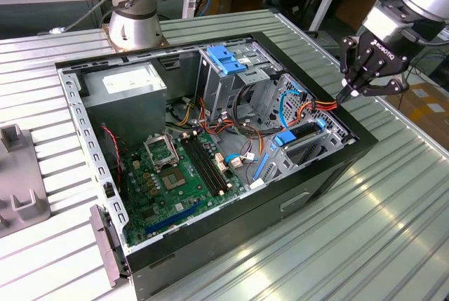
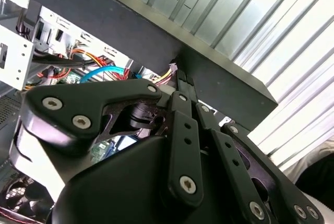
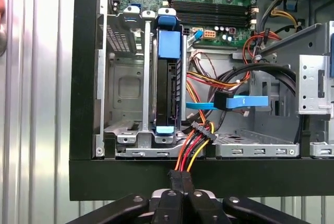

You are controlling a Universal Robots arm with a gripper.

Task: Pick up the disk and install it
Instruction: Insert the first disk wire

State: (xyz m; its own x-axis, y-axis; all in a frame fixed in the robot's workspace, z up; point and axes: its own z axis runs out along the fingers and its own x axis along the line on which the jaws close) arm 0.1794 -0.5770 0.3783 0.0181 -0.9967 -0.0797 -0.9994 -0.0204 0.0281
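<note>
**Exterior view.** An open computer case (image 1: 280,206) lies on a ribbed metal table (image 1: 379,245). The gripper (image 1: 348,94) sits at the upper right of the frame, its tips down at the case's rim. A red, orange and yellow power cable (image 1: 324,105) runs from inside the case up to the tips. The disk (image 1: 302,135), dark with blue carrier rails, stands on edge in the lower drive cage, right of centre and right of the motherboard (image 1: 175,175).

**Second wrist view.** The gripper (image 2: 180,80) has its fingers pressed together just over the black case wall. Coloured wires end right beside the tips.

**First wrist view.** The gripper (image 3: 180,178) is closed at the near rim of the case, and the power cable (image 3: 188,153) comes straight down into the tips, so it looks pinched on those wires. The disk (image 3: 168,85) sits in its cage slot with blue tabs at both ends. The cable's black plug hangs just beside the disk, not visibly mated.

I judge the disk to be already seated and the work to be at the cabling stage. Any move now calls for a firm hold on the wires and for lining the plug up squarely with the disk's socket.
</note>
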